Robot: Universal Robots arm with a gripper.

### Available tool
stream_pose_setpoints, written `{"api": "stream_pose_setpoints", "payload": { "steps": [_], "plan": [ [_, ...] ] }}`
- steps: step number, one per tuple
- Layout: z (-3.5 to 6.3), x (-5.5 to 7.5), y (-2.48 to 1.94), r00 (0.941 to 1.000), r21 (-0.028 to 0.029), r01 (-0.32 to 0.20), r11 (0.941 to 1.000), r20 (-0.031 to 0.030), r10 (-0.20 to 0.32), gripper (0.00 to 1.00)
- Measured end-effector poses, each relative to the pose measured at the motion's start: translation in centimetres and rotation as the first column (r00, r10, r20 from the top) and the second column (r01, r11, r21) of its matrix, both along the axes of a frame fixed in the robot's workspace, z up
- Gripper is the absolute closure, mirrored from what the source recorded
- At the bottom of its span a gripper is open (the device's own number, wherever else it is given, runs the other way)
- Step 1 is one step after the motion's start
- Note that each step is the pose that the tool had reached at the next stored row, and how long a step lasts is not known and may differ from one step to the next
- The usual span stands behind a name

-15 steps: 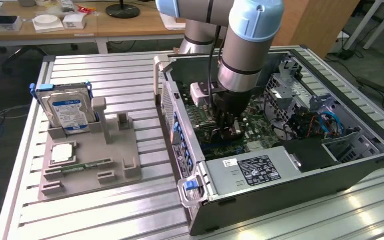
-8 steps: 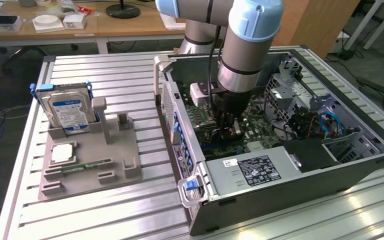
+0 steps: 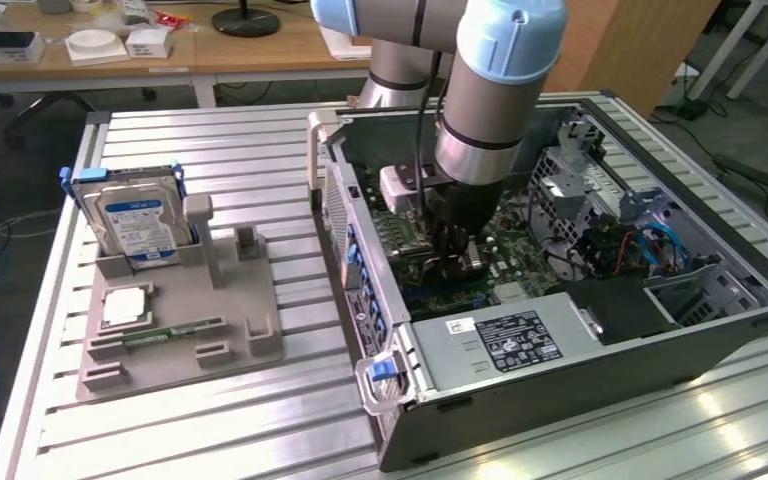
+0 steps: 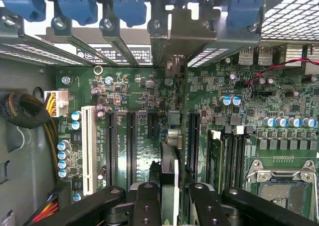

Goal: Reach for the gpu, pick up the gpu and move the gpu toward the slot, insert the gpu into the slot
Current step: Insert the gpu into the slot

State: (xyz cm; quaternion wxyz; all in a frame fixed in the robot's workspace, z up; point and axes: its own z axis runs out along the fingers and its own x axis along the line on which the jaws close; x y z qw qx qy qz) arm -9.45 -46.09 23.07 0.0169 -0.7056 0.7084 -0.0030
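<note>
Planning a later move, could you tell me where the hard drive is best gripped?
Probably the hard drive by its free upper part, across the two broad flat faces, coming from above: it stands upright on edge, base seated in the grey stand.

Slatted table [image 3: 224, 140]: tray [image 3: 177, 330], case [image 3: 598, 390].

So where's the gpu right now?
The gpu is edge-on in the pincer, inside the open computer case. In the wrist view it hangs over the motherboard, in line with a black expansion slot.
</note>
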Motion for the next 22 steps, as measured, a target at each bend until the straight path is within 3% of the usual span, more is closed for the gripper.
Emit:
{"api": "stream_pose_setpoints", "payload": {
  "steps": [22],
  "plan": [
    [-0.38, -0.1, 0.0, 1.0, 0.0024, 0.0, 1.0, 0.0008, 0.0, 0.73]
  ]
}}
